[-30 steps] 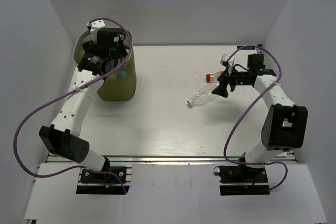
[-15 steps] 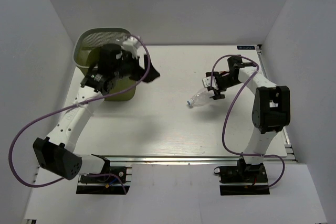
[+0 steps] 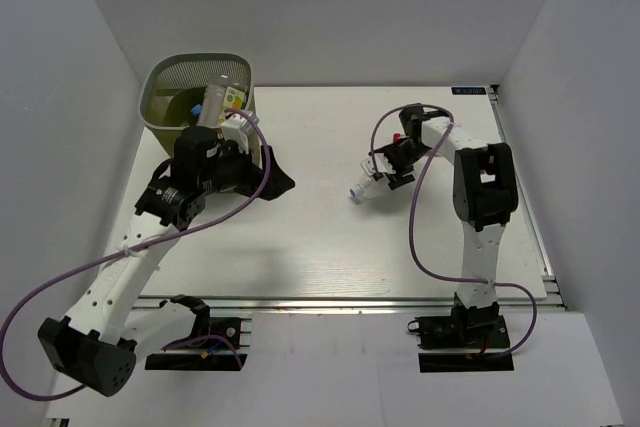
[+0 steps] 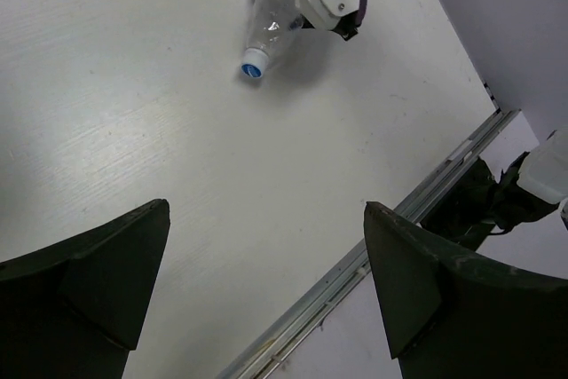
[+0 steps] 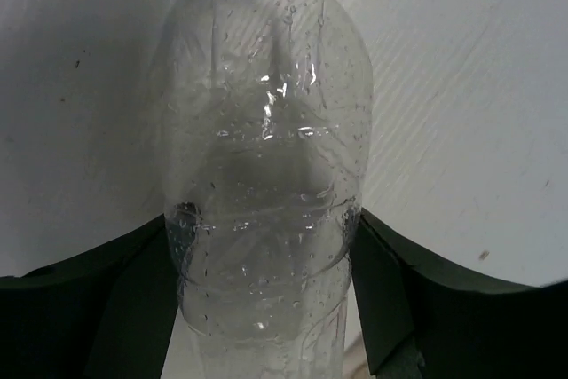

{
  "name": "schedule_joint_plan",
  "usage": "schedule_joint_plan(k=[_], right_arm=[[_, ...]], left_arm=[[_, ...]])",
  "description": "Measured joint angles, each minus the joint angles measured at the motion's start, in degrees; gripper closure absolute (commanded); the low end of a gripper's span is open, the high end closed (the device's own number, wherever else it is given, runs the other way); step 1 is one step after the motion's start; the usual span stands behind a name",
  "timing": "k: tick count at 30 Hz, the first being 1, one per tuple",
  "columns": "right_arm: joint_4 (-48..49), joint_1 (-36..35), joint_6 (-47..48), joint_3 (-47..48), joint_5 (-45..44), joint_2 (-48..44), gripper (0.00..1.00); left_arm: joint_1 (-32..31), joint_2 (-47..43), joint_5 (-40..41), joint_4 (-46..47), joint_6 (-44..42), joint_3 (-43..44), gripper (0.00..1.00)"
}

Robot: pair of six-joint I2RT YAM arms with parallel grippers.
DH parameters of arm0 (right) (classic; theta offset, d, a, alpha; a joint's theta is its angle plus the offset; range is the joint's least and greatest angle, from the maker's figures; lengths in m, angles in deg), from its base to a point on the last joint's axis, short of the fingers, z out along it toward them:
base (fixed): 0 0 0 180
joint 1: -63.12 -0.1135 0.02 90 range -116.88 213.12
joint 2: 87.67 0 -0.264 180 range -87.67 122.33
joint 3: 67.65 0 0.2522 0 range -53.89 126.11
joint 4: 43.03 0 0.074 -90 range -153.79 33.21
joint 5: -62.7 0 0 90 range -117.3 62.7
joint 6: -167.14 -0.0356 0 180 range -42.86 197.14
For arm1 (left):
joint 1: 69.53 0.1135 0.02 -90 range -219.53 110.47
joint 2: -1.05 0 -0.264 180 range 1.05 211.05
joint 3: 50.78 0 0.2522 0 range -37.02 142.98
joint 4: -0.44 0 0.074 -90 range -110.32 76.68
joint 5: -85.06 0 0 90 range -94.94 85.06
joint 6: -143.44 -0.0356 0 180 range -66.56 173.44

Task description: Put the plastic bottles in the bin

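A clear plastic bottle [image 3: 364, 187] with a blue cap lies on the white table right of centre. It also shows in the left wrist view [image 4: 271, 28]. My right gripper [image 3: 386, 169] is open and straddles the bottle's body [image 5: 266, 175], one finger [image 5: 115, 290] close on each side. A red cap [image 3: 398, 137] shows beside the right arm; its bottle is hidden. The olive mesh bin [image 3: 160, 82] stands at the far left and holds bottles, one with an orange-and-green label [image 3: 222, 102]. My left gripper [image 3: 275, 183] is open and empty, above the table right of the bin [image 4: 266, 281].
The table's front rail [image 4: 390, 237] runs along the near edge. White walls enclose the table at the left, back and right. The right arm's purple cable [image 3: 415, 217] loops above the table's right side.
My left arm has swung out of the bin toward the table's middle, its gripper empty. My right gripper has moved left and down onto the blue-capped bottle, which shifted slightly.
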Motion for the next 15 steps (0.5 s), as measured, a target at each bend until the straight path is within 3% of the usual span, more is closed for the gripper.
schedule_joint_plan(k=[1,2,5,11,13,15], right_arm=[[-1.16,-0.50,0.11,1.18,-0.39,1.16,0.35],[-2.27,-0.90,0.26,2.27,-0.52,1.73,0.52],[-6.27,-1.86,0.81,4.59,-0.68,2.12,0.80],[-17.22,-2.25,-3.93,15.41,10.54,3.08,0.86],[-14.80,-2.64,-12.13,22.58,17.11,2.62,0.86],[-5.44,-3.61,-25.11,24.68,22.60,-0.33,0.83]], left_arm=[[-0.04,-1.09,0.09,-0.07,0.24,-1.07,0.00],[-0.09,-2.14,0.15,-0.20,0.48,-2.40,0.00],[-0.11,-4.52,0.35,-0.98,1.55,-6.73,0.00],[-0.11,-10.43,1.36,-2.89,4.20,-15.72,0.00],[-0.11,-12.59,1.27,-3.15,4.92,-18.56,0.00],[-0.13,-13.99,1.09,-3.48,5.51,-21.16,0.00]])
